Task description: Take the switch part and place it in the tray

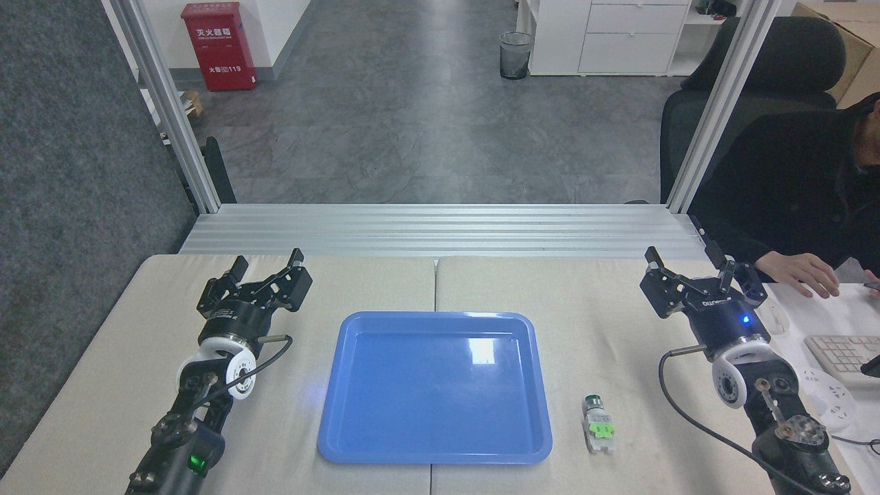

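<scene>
The switch part lies on the beige table just right of the tray, a small white block with a green clip in its middle and a dark round end pointing away from me. The glossy blue tray rests flat in the middle of the table with nothing in it. My left gripper hovers open at the far left of the table, left of the tray. My right gripper stands open at the far right, well beyond the switch part. Neither holds anything.
A person in black sits at the right, one hand over a white desk with a keyboard, close to my right arm. Aluminium rails run along the table's far edge, with two upright posts.
</scene>
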